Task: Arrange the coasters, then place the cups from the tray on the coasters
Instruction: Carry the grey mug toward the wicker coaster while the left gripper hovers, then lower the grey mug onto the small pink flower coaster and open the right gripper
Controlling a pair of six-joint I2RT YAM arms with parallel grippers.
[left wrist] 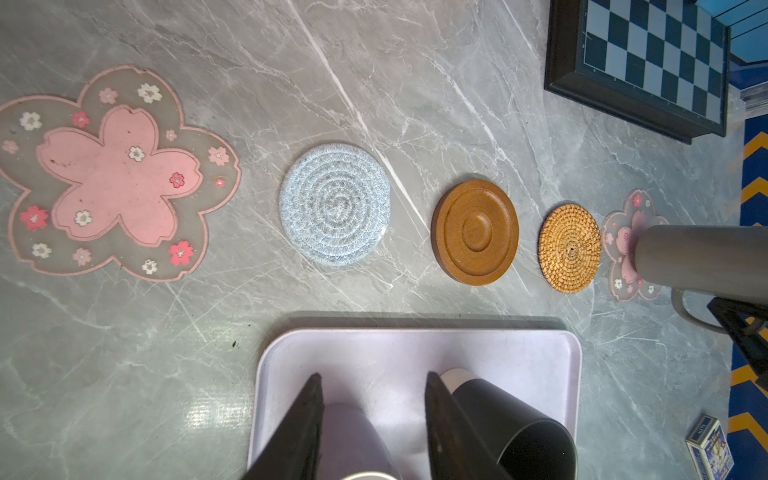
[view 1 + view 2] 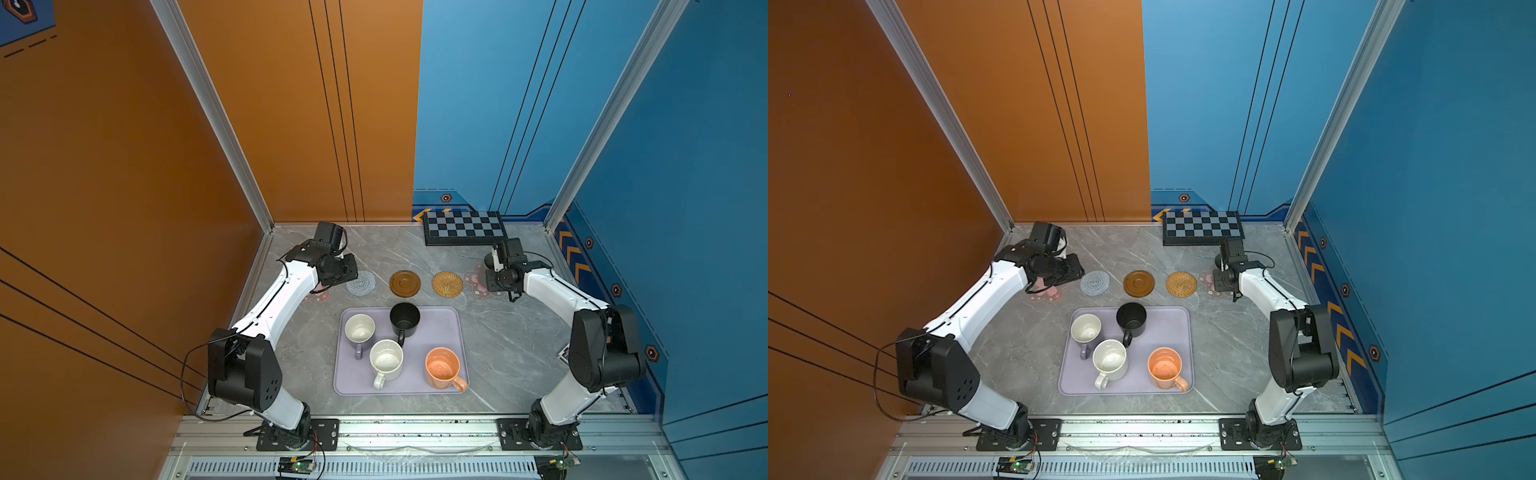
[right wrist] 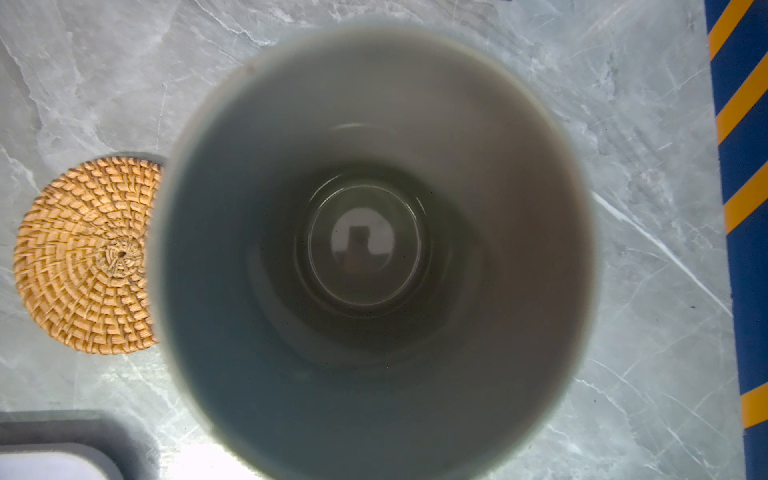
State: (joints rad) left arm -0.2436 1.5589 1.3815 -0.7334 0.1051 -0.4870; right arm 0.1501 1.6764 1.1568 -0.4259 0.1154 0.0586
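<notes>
Five coasters line the middle of both top views: a pink flower-shaped mat (image 1: 120,174), a grey-white spiral round (image 1: 334,205), a brown wooden disc (image 1: 475,232), a tan woven rattan round (image 1: 570,248) and a second pink flower mat (image 1: 623,241), with the tall grey mug (image 1: 702,257) over it. Your right gripper (image 2: 500,272) is clenched at that mug, though its hold is hidden. Your left gripper (image 1: 373,376) hangs parted and empty over the first mat, covering most of it from above. At lower centre the pale lavender tray (image 2: 436,332) carries a lavender mug (image 2: 360,328), black mug (image 2: 404,318), white speckled mug (image 2: 386,359) and orange mug (image 2: 442,368).

tray (image 2: 440,324) pale lavender. mugs — black mug (image 2: 404,319), orange mug (image 2: 442,368), white speckled mug (image 2: 386,360), lavender mug (image 2: 360,330) cream inside, grey mug (image 3: 365,249). flower coaster (image 1: 116,174) pink, blossom-printed; spiral coaster (image 1: 335,205) grey-white; wooden coaster (image 1: 475,232) brown; rattan coaster (image 1: 569,248) tan weave. board (image 2: 464,227) black-grey chequered.
</notes>
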